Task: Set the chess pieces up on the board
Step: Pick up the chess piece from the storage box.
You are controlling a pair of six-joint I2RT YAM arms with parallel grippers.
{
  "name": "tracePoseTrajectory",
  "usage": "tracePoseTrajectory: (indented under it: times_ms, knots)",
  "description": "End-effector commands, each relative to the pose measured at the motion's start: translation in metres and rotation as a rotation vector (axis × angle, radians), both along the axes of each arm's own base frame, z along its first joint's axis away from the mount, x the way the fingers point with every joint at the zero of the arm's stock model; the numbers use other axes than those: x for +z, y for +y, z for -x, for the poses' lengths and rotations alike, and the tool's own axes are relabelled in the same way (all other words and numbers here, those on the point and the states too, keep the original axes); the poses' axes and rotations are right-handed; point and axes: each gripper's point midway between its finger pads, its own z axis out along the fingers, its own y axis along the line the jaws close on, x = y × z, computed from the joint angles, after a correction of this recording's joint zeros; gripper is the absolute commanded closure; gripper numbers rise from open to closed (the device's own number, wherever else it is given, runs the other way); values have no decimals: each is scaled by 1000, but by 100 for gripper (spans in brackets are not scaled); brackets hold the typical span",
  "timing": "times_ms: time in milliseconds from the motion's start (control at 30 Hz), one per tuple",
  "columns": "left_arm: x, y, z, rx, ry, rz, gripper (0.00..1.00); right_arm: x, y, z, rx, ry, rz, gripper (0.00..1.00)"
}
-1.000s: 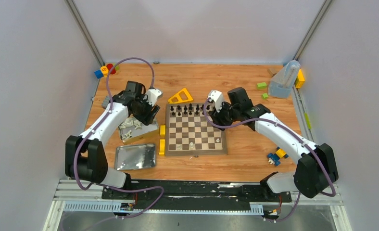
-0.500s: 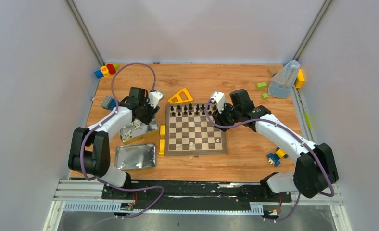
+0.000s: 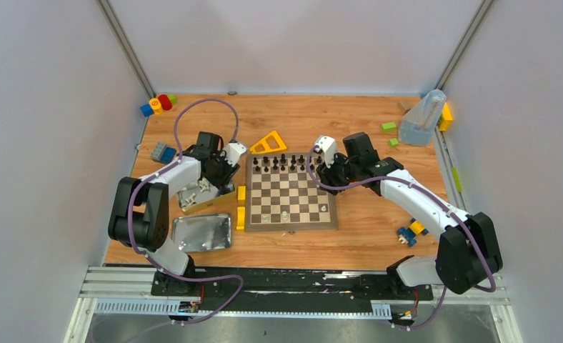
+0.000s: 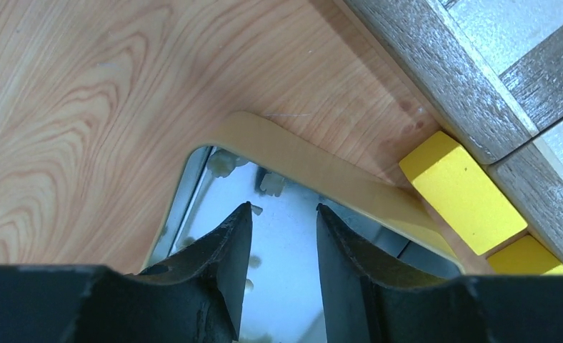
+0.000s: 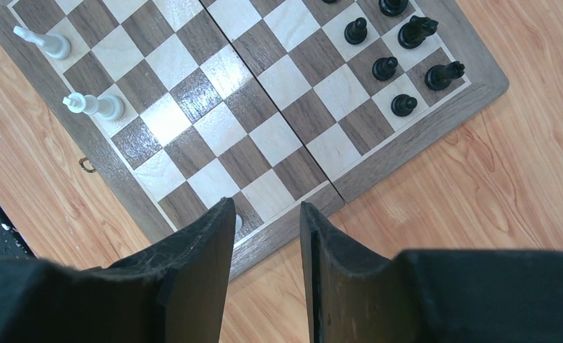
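The table (image 3: 364, 121) is overlooked from high above its near edge; the board (image 3: 291, 191) is seen close, downward, by both wrist cameras.

- The left arm (image 3: 168, 179) is folded sharply: its elbow is raised at the near left, and the forearm is stretched toward the right and far side.
- The left gripper (image 4: 282, 211) is pointed downward. Its fingers (image 4: 218, 264) are held apart by a narrow gap, in which nothing appears to be gripped, though the tips are partly shadowed.
- The right arm (image 3: 418, 204) is extended from the near right toward the far left in one long bend.
- The right gripper (image 5: 264, 207) is aimed downward, its jaws parted, with nothing clamped between them.
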Motion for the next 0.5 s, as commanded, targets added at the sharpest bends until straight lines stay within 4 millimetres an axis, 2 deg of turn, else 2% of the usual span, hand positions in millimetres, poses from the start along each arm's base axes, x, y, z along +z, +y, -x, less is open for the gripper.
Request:
tracePoseTrajectory:
  times_ms: [0,267,467]
  knots:
    - [13,-5,-13,-127,-57,-16,54,6,6,-5,12,-22,-38,61]
    - [4,-11,-12,-258,-41,-21,55,2,5,-4,11,-11,-32,61]
    - [-4,-13,-16,-282,-9,-22,63,-1,5,-4,10,-3,-28,61]
